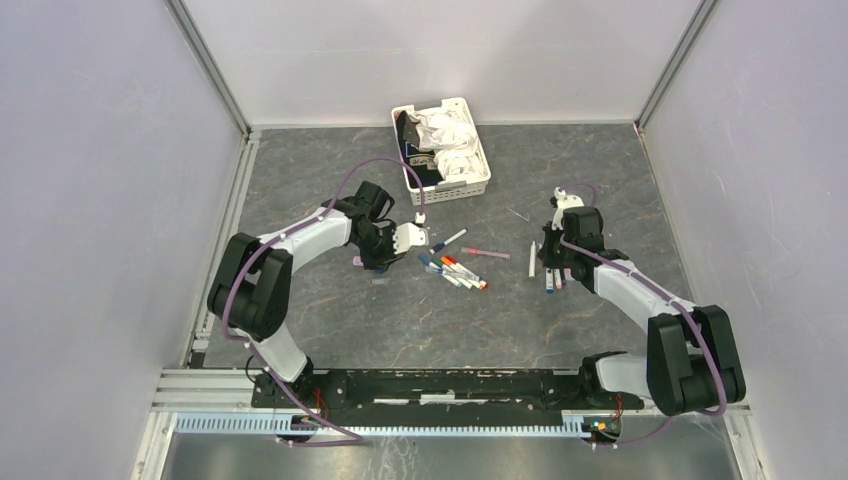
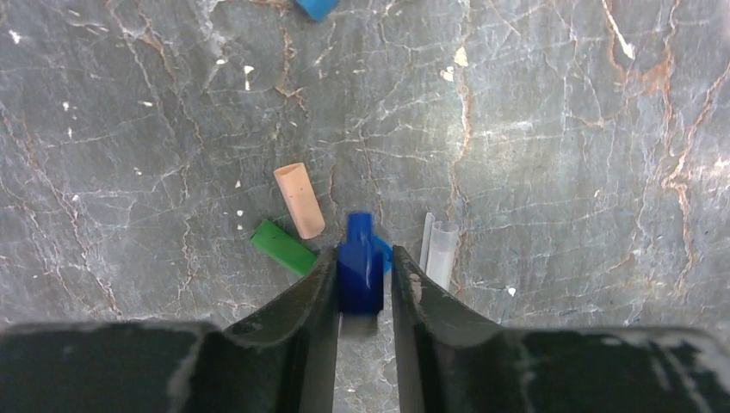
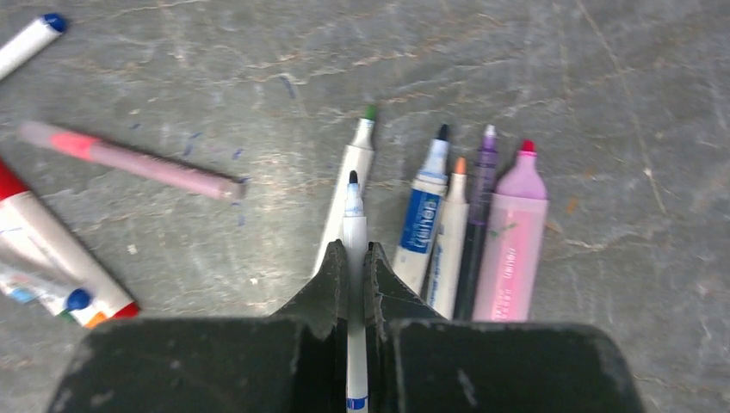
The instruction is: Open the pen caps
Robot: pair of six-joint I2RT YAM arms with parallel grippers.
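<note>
My left gripper (image 2: 363,254) is opening and letting go of a dark blue pen cap (image 2: 360,280) just above the table. Under it lie a green cap (image 2: 282,248), a peach cap (image 2: 299,200) and a clear cap (image 2: 442,251); another blue cap (image 2: 315,7) is at the top edge. My right gripper (image 3: 355,249) is shut on a thin white uncapped pen (image 3: 354,211) with a dark tip. Beside it lie uncapped pens in a row: a green-tipped one (image 3: 361,142), a blue-labelled one (image 3: 423,219) and a pink highlighter (image 3: 512,241). In the top view the left gripper (image 1: 378,262) and right gripper (image 1: 548,265) are apart.
A cluster of capped pens (image 1: 455,270) lies between the arms, with a pink pen (image 1: 485,253) just behind it. A white slotted basket (image 1: 470,188) with crumpled white stuff stands at the back. Grey walls close the table on three sides.
</note>
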